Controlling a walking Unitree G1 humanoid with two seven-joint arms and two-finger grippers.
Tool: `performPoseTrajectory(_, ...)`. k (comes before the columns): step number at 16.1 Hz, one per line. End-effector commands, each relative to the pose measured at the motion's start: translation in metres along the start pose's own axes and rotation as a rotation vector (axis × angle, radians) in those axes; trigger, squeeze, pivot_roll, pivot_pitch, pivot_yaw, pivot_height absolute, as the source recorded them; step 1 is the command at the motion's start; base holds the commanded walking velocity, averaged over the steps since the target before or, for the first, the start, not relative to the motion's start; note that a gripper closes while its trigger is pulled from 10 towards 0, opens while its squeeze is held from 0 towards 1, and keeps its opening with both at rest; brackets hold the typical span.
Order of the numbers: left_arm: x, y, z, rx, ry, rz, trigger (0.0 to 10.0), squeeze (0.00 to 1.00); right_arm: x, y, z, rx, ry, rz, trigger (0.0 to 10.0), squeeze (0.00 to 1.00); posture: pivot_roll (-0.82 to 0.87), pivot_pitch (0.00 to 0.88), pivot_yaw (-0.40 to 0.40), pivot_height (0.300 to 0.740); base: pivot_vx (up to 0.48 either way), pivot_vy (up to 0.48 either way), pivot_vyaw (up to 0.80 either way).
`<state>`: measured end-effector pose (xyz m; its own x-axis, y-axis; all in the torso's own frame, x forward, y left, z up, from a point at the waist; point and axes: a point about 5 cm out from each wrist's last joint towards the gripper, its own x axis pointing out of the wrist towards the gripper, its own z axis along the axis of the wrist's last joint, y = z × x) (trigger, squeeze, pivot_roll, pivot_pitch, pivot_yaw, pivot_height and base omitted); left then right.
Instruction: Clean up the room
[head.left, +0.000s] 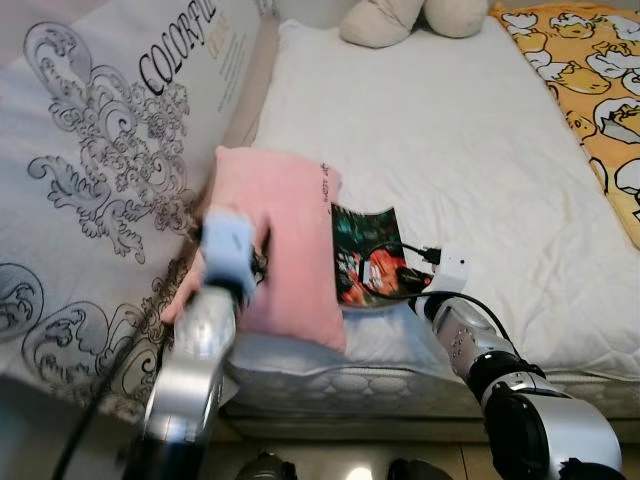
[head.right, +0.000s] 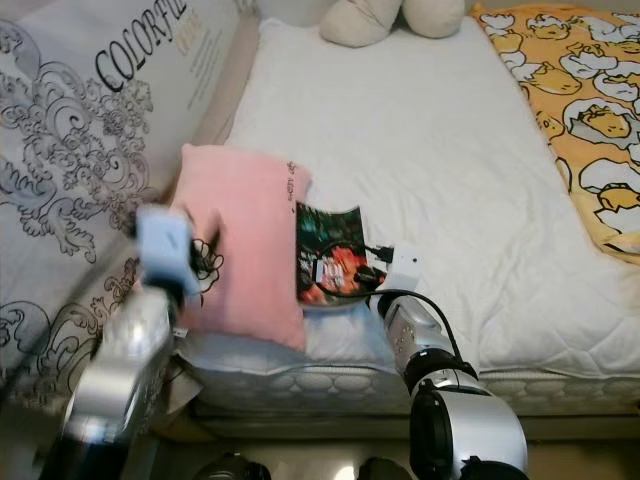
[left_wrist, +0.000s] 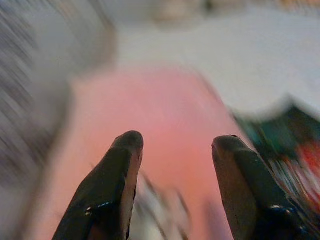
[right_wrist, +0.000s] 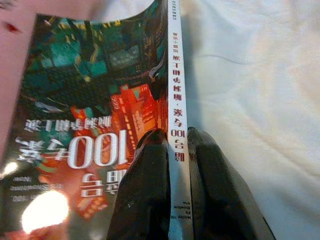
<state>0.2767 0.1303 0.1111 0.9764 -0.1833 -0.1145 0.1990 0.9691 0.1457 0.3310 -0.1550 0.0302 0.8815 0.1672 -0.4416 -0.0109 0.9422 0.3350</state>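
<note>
Pink pillow (head.left: 285, 245) is lying at the near left corner of the white mattress (head.left: 450, 150), and your left gripper (left_wrist: 175, 150) is right over it, 2 fingers spread wide with nothing between them. The picture there is blurred, so contact is hard to call. Over on your right, the right gripper (right_wrist: 179, 150) has its fingers pinched tight on the spine of the book (head.left: 365, 255), which rests on the bed just beside the pillow, one edge tucked against it. By my read, you're early in the tidy-up: book gripped but not yet lifted, pillow not yet taken. Writing? The book cover shows a big "100" among Chinese characters; the upright mattress (head.left: 110, 170) on the left reads "COLORFUL".
</note>
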Motion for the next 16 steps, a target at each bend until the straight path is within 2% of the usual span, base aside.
performPoseTrajectory(1,-0.004,0.0,-0.001,0.0,0.031,-0.039,10.0,0.0,0.001,0.001,0.002,-0.022,-0.003,-0.012,0.0,0.0,0.09,0.051,0.099,0.735,0.0,0.0,0.0)
performPoseTrajectory(2,-0.011,-0.005,-0.003,-0.027,0.059,-0.111,10.0,0.0,0.0,-0.004,0.001,-0.023,0.002,-0.033,0.0,0.0,0.1,0.042,0.095,0.735,0.0,0.0,0.0)
performPoseTrajectory(5,-0.011,-0.011,0.005,-0.045,0.046,-0.22,10.0,0.0,-0.002,-0.007,-0.004,-0.047,0.029,-0.06,0.0,0.0,0.11,0.031,0.083,0.735,0.0,0.0,0.0)
performPoseTrajectory(8,-0.008,-0.011,0.02,-0.063,0.004,-0.237,10.0,0.0,0.0,-0.002,-0.007,-0.073,0.047,-0.064,0.0,0.0,0.11,0.023,0.08,0.735,0.0,0.0,0.0)
performPoseTrajectory(10,-0.008,-0.011,0.021,-0.067,0.004,-0.244,10.0,0.0,0.001,0.003,-0.005,-0.082,0.041,-0.064,0.0,0.0,0.11,0.021,0.08,0.735,0.0,0.0,0.0)
performPoseTrajectory(11,-0.008,-0.011,0.021,-0.067,0.008,-0.247,10.0,0.0,0.002,0.005,-0.006,-0.092,0.046,-0.088,2.9,0.0,0.11,0.022,0.078,0.735,0.0,0.0,0.0)
performPoseTrajectory(12,-0.007,-0.011,0.022,-0.061,0.003,-0.243,10.0,0.0,0.002,0.006,-0.006,-0.066,0.029,-0.106,10.0,1.0,0.11,0.023,0.074,0.735,0.0,0.0,0.0)
performPoseTrajectory(16,-0.004,-0.012,0.026,-0.07,-0.014,-0.25,10.0,0.0,0.003,0.011,-0.004,-0.032,-0.004,-0.12,10.0,1.0,0.1,0.023,0.073,0.735,0.0,0.0,0.0)
